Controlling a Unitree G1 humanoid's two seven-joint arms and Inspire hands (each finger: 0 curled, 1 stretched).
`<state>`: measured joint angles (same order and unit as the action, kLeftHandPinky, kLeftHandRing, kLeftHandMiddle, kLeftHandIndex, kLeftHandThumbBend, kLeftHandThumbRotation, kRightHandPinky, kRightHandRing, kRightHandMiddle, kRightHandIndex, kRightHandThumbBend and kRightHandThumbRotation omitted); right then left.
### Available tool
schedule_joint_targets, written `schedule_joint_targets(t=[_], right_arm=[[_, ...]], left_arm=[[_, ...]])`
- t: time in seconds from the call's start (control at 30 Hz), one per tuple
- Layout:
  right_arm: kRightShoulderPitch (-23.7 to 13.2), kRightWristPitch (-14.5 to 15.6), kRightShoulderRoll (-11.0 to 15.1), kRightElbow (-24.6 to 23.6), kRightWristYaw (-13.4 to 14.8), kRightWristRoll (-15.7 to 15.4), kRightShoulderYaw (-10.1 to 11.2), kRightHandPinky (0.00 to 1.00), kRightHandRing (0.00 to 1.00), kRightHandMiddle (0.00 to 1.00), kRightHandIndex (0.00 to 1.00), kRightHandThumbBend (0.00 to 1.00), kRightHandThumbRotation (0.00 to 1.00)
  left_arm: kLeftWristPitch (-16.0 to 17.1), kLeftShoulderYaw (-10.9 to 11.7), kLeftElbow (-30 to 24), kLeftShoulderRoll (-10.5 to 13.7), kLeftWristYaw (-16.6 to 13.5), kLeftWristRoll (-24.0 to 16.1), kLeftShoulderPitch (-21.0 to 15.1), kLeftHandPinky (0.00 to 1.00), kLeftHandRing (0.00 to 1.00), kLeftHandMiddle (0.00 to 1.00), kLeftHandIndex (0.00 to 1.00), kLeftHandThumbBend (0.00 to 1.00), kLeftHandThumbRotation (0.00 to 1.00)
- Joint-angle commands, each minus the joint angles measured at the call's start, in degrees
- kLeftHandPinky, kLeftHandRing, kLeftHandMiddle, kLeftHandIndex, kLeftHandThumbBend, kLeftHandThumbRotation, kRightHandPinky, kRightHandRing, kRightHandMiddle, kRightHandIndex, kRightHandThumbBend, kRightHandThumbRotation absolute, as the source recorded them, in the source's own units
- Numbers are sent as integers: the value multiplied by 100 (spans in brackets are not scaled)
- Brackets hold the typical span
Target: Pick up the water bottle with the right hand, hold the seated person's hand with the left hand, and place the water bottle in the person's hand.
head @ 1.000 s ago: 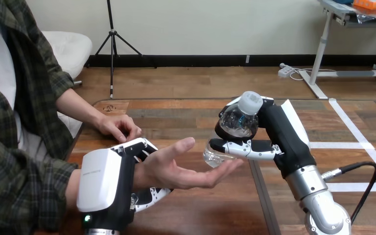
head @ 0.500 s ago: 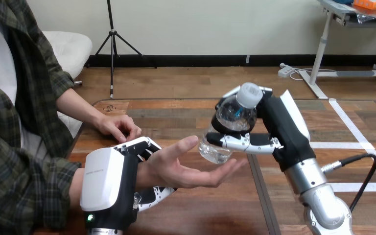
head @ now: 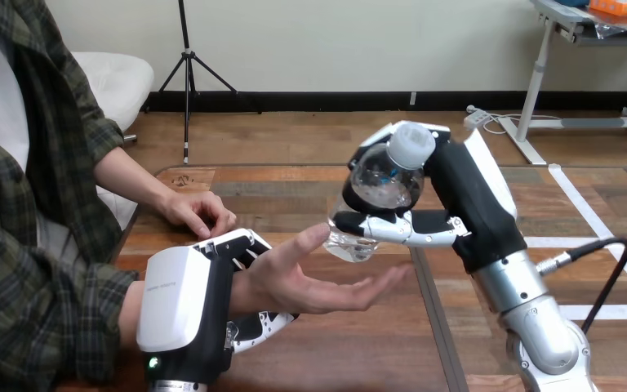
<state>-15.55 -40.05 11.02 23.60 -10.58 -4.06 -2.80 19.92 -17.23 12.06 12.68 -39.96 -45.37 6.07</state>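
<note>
A clear water bottle (head: 375, 192) with a white cap hangs tilted above the table, and my right hand (head: 449, 200) is shut on it. Its base is just over the fingers of the person's hand (head: 314, 278), which lies palm up near the table's front. My left hand (head: 212, 302) is shut on the person's wrist, with fingers curled over it and the thumb under it.
The person's other hand (head: 198, 211) rests loosely curled on the wooden table (head: 294, 192) at the left, beyond my left hand. White tape lines (head: 596, 220) cross the table's right part.
My right hand has carried the bottle leftward and slightly up, so its base now hangs over the person's fingers. My left hand keeps its hold on the wrist.
</note>
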Motion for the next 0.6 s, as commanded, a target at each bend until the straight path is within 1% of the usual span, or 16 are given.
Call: schedule_joint_targets(t=[0.0,0.2,0.43,0.57], right_arm=[[-49,-5,-88,-597,-60,171,-50,35,39,43,44,71,0],[60,40,-97,-855,-124,214,-100,33,37,42,44,72,0],[177,-51,-70,-1053,-219,273,-168,31,36,41,43,73,0],[246,-53,-67,-1143,-296,335,-191,30,35,40,43,73,0]], left_arm=[[267,-295,-141,-273,59,44,-292,25,30,37,41,75,0],[267,-276,-110,-261,42,29,-315,24,30,36,41,75,0],[274,-261,-95,-249,16,14,-334,24,29,36,41,75,0],[303,-251,-75,-239,-6,22,-348,24,29,36,41,75,0]])
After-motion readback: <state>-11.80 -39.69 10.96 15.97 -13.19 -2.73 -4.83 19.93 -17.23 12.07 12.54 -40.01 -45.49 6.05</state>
